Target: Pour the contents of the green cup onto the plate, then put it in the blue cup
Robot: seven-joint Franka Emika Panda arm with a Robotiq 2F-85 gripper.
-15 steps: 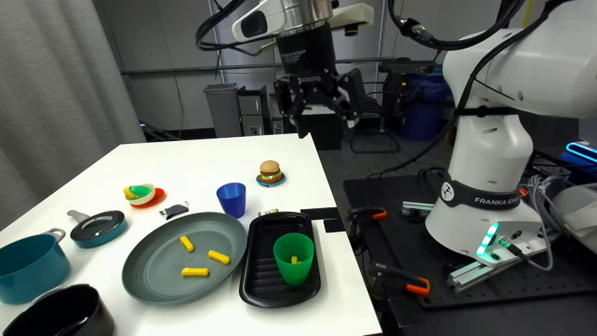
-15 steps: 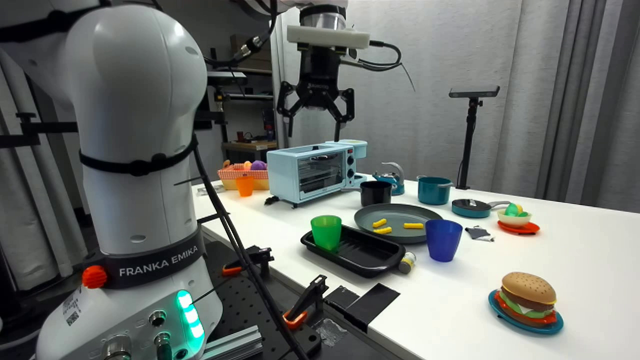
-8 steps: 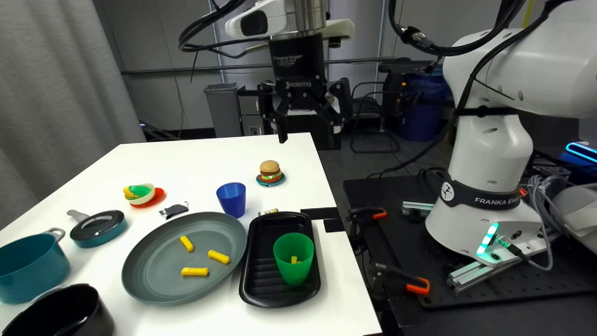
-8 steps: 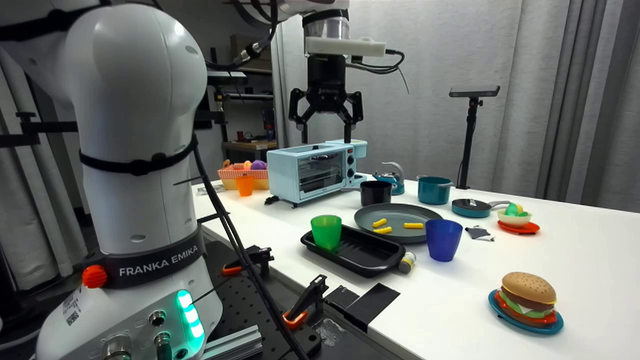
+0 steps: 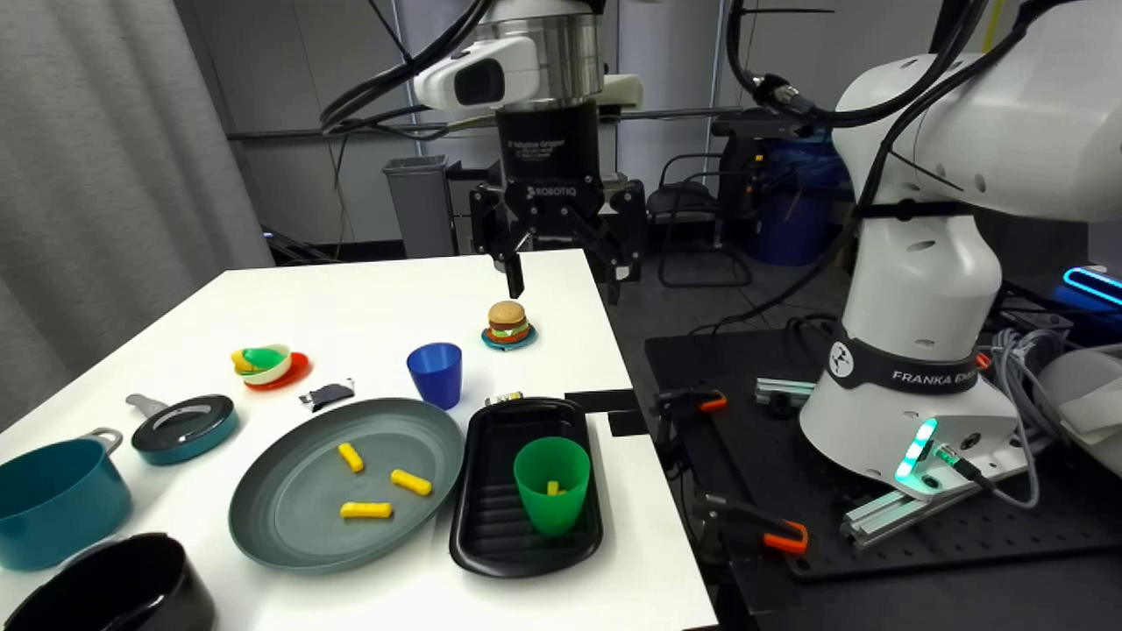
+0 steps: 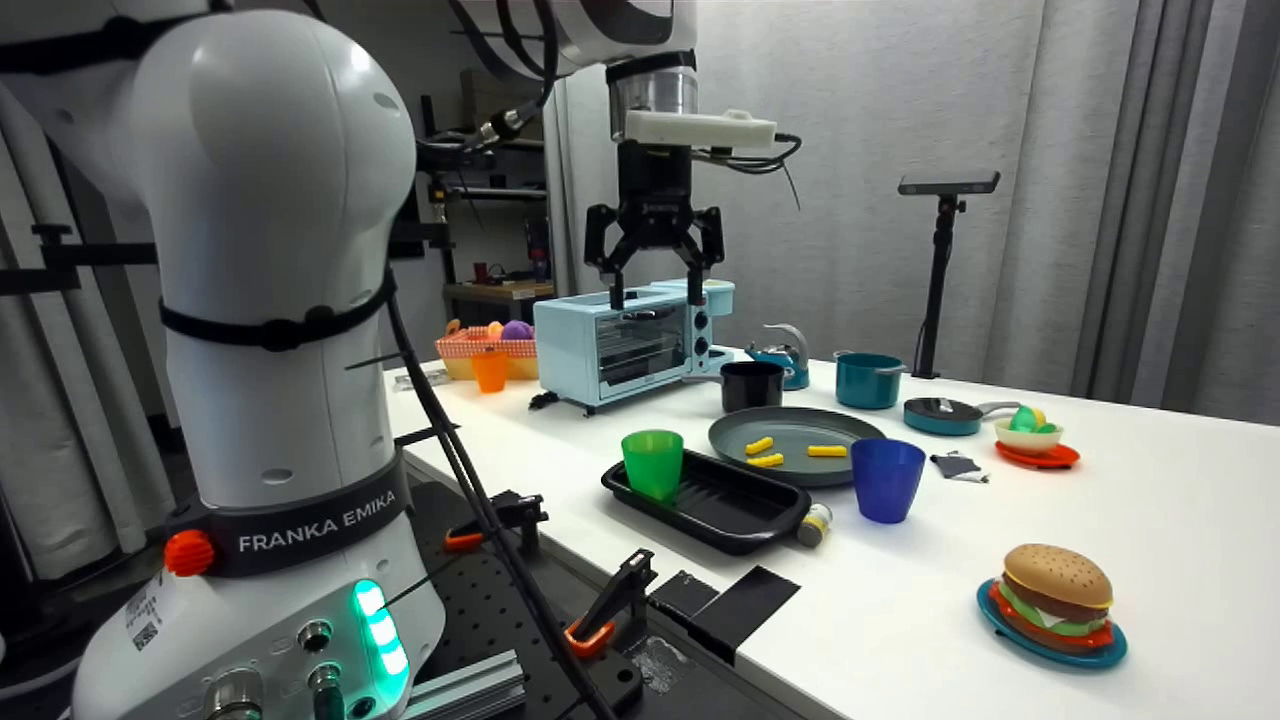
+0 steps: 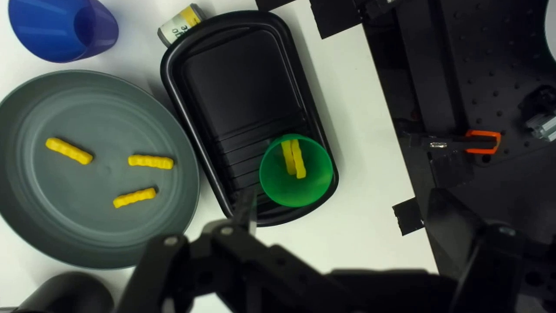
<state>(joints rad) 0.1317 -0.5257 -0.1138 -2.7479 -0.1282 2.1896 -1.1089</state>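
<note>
Left in the wrist view lay the plate (image 7: 97,178); in the black tray's (image 7: 243,78) lower right corner stood the green cup (image 7: 310,176) of fries (image 7: 299,158); the empty claw (image 7: 343,200) hung spread wide; a crooked grab might spill them

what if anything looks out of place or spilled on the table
A small labelled cylinder lies on its side beside the black tray, looking like a stray. A grey scrap near the plate looks like litter. I see no spill or damage.
</note>
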